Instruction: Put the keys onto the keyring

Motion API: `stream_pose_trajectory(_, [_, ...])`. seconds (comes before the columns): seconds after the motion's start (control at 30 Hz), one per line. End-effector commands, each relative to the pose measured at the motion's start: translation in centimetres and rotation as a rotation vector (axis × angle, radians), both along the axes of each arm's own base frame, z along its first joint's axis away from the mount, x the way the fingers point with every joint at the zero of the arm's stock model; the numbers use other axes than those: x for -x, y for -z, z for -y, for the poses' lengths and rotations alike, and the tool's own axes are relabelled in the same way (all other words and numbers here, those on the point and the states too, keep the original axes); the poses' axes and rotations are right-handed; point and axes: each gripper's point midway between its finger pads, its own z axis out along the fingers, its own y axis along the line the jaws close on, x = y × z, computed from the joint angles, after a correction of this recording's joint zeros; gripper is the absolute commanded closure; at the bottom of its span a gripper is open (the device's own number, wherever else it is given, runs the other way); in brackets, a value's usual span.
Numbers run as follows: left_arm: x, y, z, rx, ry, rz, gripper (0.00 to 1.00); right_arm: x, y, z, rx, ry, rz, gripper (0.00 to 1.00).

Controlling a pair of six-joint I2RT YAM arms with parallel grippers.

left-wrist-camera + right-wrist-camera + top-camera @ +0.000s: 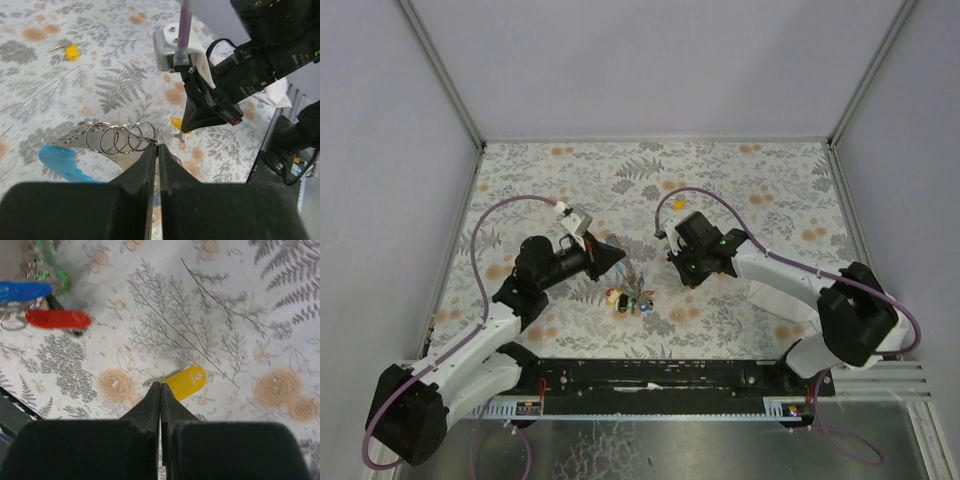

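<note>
Between closed tips of left claw (156, 145), keyring (120, 137) is pinched. Right claw (160, 386) closed too, tips at neck of yellow key (186, 381); grip on key cannot be told.

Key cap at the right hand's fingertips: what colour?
Yellow; the key cap shows best in the right wrist view.

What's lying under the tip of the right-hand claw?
A yellow key lies on the patterned table beneath the right gripper's closed tips. Its yellow cap and the end of its metal blade show; the tips cover the middle of the blade.
</note>
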Motion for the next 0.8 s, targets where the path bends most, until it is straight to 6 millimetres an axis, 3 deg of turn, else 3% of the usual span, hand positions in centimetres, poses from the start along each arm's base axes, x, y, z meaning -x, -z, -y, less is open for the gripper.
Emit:
stream_pose_trajectory(0.0, [0.9, -6.6, 2.6, 0.217, 0.152, 0.268, 1.0, 0.6, -1.4, 3.5, 0.116, 0.053, 0.019, 1.0])
stream_pose_trajectory(0.2, [2.4, -1.3, 2.9, 0.203, 0.217, 0.294, 1.0, 1.3, -1.2, 4.8, 0.185, 0.063, -0.019, 1.0])
stream_pose_trajectory(0.33, [3.7, 0.8, 2.8, 0.162, 0.279, 0.354, 1.0, 1.1, -0.1, 4.6, 0.215, 0.054, -0.057, 1.0])
stream_pose_trajectory(0.53, [4.3, 1.5, 2.9, 0.126, 0.327, 0.407, 1.0, 0.0, 0.7, 3.2, 0.222, 0.032, -0.078, 1.0])
stream_pose_trajectory(0.77, [3.7, 0.5, 2.1, 0.107, 0.266, 0.458, 1.0, -2.1, 2.2, 0.8, 0.221, -0.012, -0.096, 1.0])
